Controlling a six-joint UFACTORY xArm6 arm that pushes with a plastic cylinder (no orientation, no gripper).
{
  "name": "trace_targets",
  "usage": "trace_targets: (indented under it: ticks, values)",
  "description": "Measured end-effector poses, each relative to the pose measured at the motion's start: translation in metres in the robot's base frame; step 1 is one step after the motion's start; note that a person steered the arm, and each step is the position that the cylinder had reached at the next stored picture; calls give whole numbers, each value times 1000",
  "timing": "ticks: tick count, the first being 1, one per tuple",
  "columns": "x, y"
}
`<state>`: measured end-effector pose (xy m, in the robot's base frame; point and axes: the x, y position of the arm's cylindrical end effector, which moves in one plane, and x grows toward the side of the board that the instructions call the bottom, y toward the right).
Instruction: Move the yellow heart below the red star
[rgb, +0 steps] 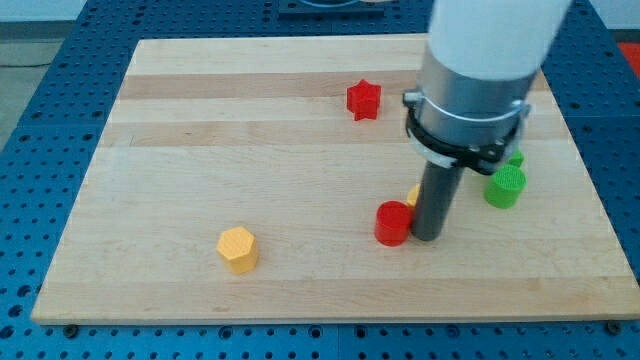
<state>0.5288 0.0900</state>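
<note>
Nearest the view's bottom sat a yellow hexagon block (238, 248), alone and well clear of the work.

Further up, a red round block (393, 223) stood touching my tip (428, 237) on its left side.

1 sliver of yellow (413, 194) showed just behind the rod at its left; I took it for the yellow heart, though its shape was mostly hidden.

No fingers on this rig, so nothing was clamped or let go: the rod only pushed.

Right of the rod stood a green block (505, 187), with a second green piece (515, 160) barely showing behind it.

Farthest up the wooden board (200, 150) lay the red star (364, 100).

Judgement: the heart needed to travel towards the view's left, to stop under the star. Best to bring the tip round to the heart's right side, keep the push centred so it did not spin off, and steer clear of the red round block.
</note>
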Motion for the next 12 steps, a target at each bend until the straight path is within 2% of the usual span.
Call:
trace_targets:
  ticks: [2, 4, 5, 8, 11, 12]
  values:
    - [-51, -10]
    - [-40, 50]
    - [-47, 40]
    - [-120, -31]
    - [-126, -38]
    - [-126, -15]
